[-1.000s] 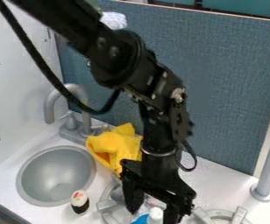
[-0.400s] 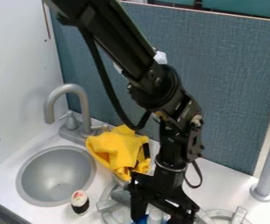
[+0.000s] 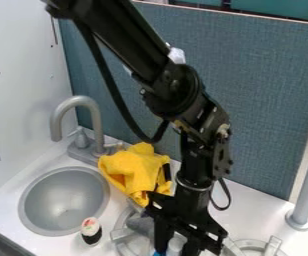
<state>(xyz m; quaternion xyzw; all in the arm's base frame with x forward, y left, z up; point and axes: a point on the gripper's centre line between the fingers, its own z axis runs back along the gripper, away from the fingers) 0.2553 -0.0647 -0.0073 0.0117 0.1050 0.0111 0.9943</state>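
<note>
Robot arm [image 3: 140, 47]: elbow shifted slightly left and up in the view since the preceding frame; yellow cloth [image 3: 133, 170] has stayed put.
Gripper [image 3: 177, 249]: hangs low over the counter [image 3: 247, 212], near the bottom edge; whether it is released or clenched cannot be told.
White-and-blue object [image 3: 175, 244]: at the gripper, partly hidden by it; grasp uncertain.
Gray item [image 3: 140, 224]: just left of the gripper in the view, over the left burner [image 3: 124, 245].
Yellow cloth: crumpled, between faucet [image 3: 95, 120] and gripper.
Toy sushi [image 3: 90, 230]: one, white and black with a reddish top, beside the sink [image 3: 63, 200].
Right burner [image 3: 253, 244]: right of the gripper, at the bottom edge.
</note>
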